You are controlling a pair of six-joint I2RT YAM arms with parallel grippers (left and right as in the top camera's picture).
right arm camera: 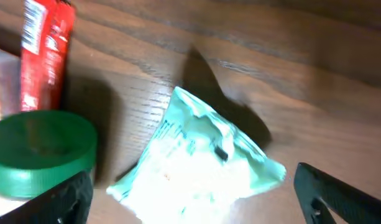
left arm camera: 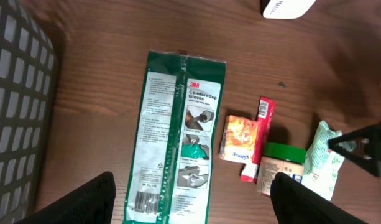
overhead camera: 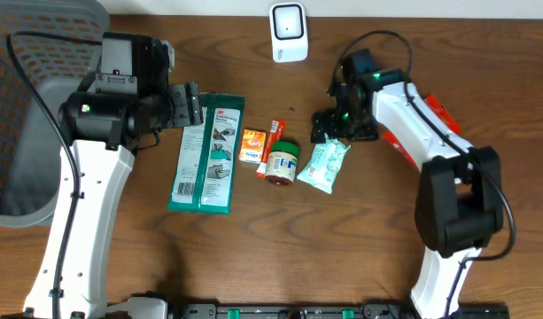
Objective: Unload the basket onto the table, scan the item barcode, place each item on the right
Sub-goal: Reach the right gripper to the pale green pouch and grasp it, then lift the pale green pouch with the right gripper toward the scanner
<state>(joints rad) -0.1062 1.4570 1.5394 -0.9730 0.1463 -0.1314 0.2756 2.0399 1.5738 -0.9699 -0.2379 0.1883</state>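
The right arm [overhead camera: 413,115] bends inward, right pincer [overhead camera: 340,133] wide open and empty, seemingly just above the pale green soft packet [overhead camera: 324,165]; left pincer [overhead camera: 193,104] open, empty.

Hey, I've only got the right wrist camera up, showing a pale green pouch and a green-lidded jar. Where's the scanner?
Observer: The white scanner stands at the far edge of the table, beyond the pouch and slightly to the left.
Operator: What's the left arm doing?
Observer: The left claw is open and empty, by the far end of a long green glove packet.
Operator: Anything between that packet and the jar?
Observer: A small orange box lies there, next to the red stick.
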